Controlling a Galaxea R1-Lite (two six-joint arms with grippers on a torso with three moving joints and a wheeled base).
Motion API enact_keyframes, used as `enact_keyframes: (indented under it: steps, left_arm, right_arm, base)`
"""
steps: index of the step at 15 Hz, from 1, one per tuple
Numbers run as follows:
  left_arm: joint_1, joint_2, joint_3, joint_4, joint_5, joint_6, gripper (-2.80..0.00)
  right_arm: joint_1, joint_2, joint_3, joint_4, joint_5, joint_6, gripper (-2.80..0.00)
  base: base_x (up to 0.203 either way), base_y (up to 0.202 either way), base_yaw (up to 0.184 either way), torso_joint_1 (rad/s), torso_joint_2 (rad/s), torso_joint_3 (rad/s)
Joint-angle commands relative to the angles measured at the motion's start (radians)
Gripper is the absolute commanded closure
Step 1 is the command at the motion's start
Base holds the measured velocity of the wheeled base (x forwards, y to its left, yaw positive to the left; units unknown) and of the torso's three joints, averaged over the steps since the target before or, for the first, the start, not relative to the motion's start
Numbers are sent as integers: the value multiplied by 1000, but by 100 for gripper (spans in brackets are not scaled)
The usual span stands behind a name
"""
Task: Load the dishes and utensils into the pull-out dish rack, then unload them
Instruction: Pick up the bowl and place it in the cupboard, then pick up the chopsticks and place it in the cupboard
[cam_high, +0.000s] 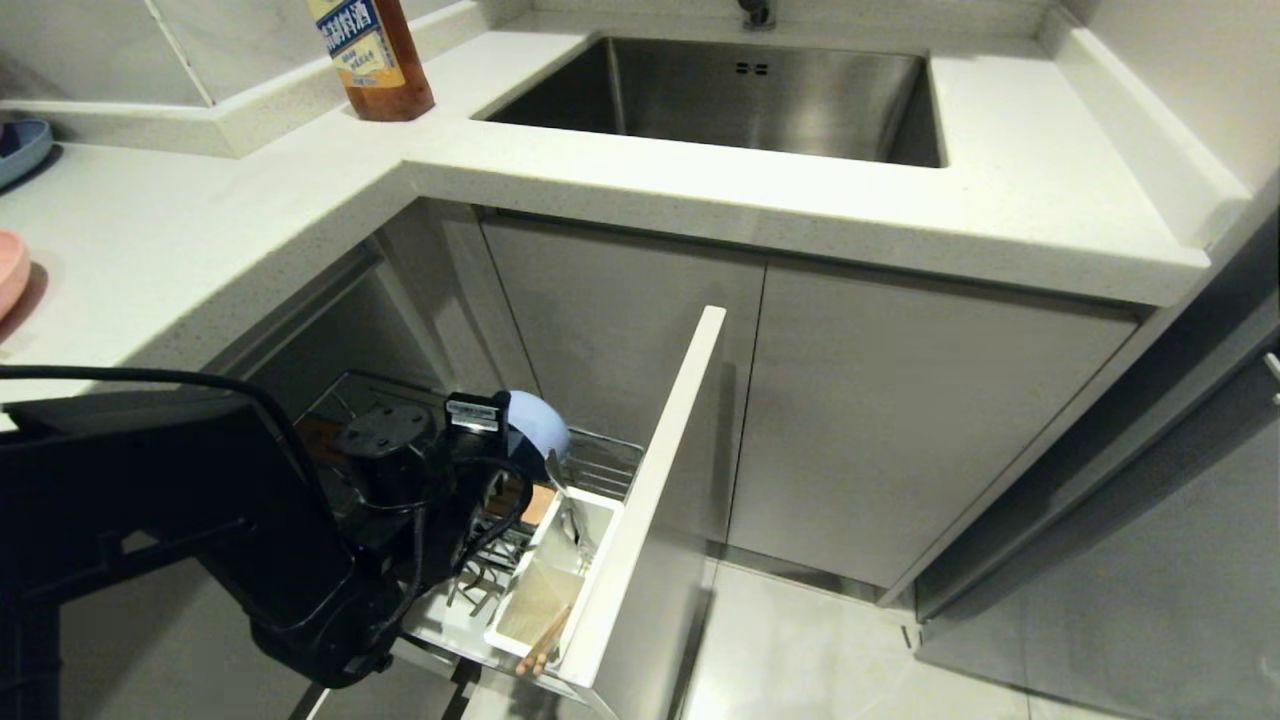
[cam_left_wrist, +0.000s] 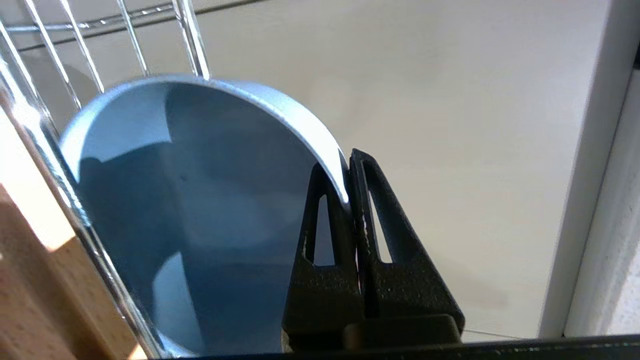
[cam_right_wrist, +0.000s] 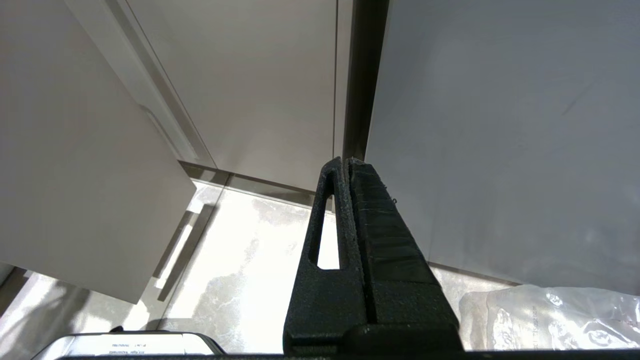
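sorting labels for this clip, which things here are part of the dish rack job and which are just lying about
Part of the job:
blue bowl, gripped by left end effector
dish rack
utensil cup
chopsticks
spoon

Lying about:
sauce bottle
sink
right end effector, shut, idle

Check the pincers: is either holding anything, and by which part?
Left pincer is shut on the light-blue bowl, pinching its rim, one finger inside and one outside, at the pull-out dish rack. Right pincer is shut and holds nothing.

I can read one text only: the bottle (cam_high: 375, 55) at the counter's back corner carries a blue-and-yellow label with white Chinese characters, seemingly 料酒; the smaller print below them is too small to read.
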Motion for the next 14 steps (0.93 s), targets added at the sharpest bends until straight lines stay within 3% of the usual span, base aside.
enact_keyframes:
  steps: [1, 2, 3, 10, 14]
  left_arm:
    - [5, -1, 0, -10, 2, -6, 0]
    - [5, -3, -2, -10, 2, -6, 0]
    - [5, -4, 0, -10, 2, -6, -280]
    - [8, -59, 20, -10, 2, 4, -280]
    - [9, -151, 62, -10, -9, 43, -280]
  right_arm:
    - [1, 0, 2, 0, 0, 0, 0]
    - [1, 0, 2, 0, 0, 0, 0]
    - [0, 0, 2, 0, 0, 0, 0]
    - [0, 0, 2, 0, 0, 1, 0]
    - [0, 0, 2, 0, 0, 1, 0]
  base:
    - [0, 0, 0, 0, 0, 0]
    - [0, 0, 0, 0, 0, 0]
    - [0, 0, 0, 0, 0, 0]
    - [0, 0, 0, 0, 0, 0]
    - [0, 0, 0, 0, 0, 0]
